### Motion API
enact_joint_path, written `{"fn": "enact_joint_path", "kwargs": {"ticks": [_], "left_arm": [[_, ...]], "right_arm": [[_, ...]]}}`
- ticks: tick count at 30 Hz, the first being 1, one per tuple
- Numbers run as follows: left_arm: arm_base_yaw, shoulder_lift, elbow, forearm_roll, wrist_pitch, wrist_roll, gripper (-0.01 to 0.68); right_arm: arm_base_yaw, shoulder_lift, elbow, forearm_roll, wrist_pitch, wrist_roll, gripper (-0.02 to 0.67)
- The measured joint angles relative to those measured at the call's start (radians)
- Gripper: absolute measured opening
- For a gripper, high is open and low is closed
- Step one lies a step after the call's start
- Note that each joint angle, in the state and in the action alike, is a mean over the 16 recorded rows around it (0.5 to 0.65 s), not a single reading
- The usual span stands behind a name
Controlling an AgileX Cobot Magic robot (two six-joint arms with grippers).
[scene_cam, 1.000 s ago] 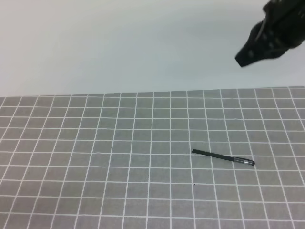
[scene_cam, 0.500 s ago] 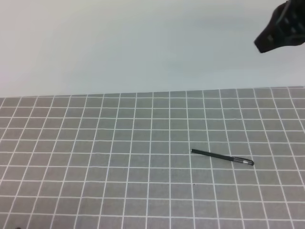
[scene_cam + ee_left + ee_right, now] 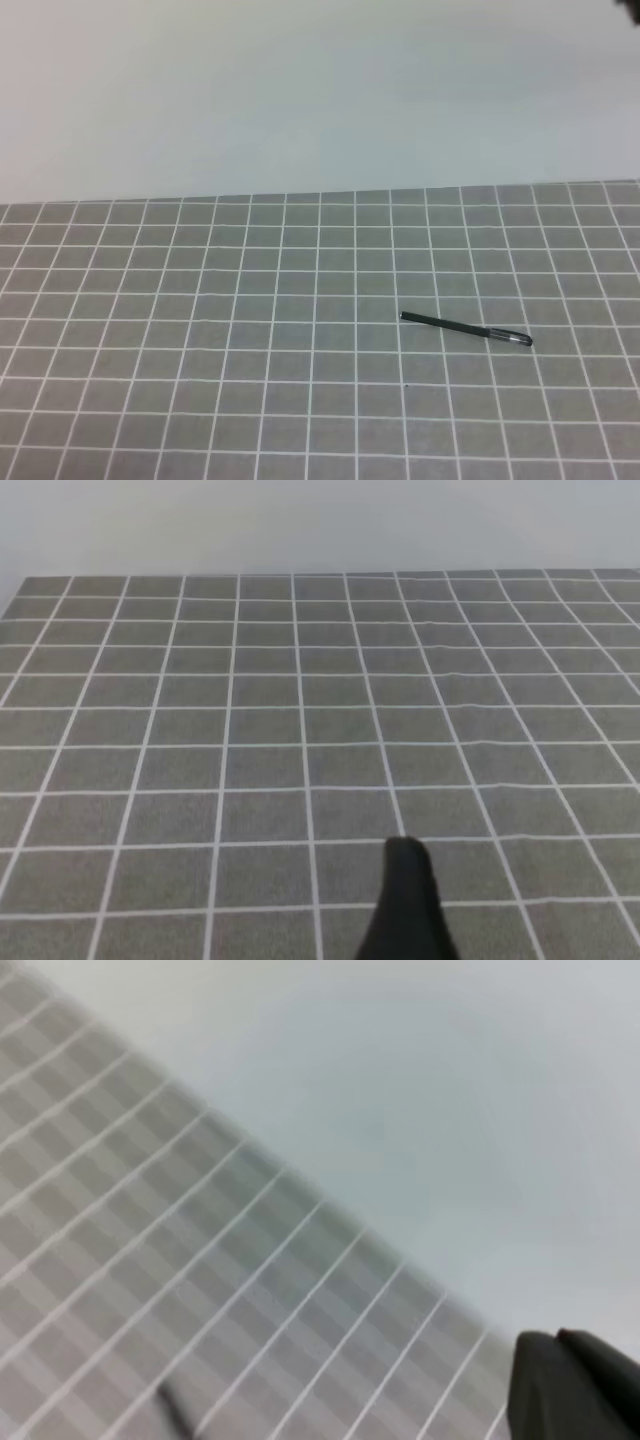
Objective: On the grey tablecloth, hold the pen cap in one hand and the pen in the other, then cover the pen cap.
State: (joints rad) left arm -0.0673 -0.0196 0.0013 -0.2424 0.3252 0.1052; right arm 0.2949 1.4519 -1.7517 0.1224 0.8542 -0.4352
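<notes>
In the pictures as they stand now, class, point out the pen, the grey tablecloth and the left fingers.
pen [image 3: 465,328]: exterior high view, middle of the barrel.
grey tablecloth [image 3: 200,350]: exterior high view, bare grid square.
left fingers [image 3: 410,905]: left wrist view, dark finger at the bottom edge.

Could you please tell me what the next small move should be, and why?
Probably keep drawing the shut right gripper away from the thin black pen, already lying capped on the grey gridded tablecloth; no gripper is near it, and no separate cap shows.

High view looks down at the cloth [image 3: 200,350]; both wrist views (right one tilted, blurred) skim it closer.
</notes>
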Motion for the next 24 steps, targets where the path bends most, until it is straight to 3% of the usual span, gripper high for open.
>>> {"fn": "enact_joint_path", "kwargs": {"ticks": [9,24], "left_arm": [[0.000,0.001,0.000,0.000,0.000,-0.003,0.468],[0.000,0.001,0.000,0.000,0.000,-0.003,0.468]], "right_arm": [[-0.039,-0.307,0.370,-0.001,-0.386,-0.006,0.001],[-0.327,-1.048,1.261,0.101,-0.703,0.014,0.001]]}}
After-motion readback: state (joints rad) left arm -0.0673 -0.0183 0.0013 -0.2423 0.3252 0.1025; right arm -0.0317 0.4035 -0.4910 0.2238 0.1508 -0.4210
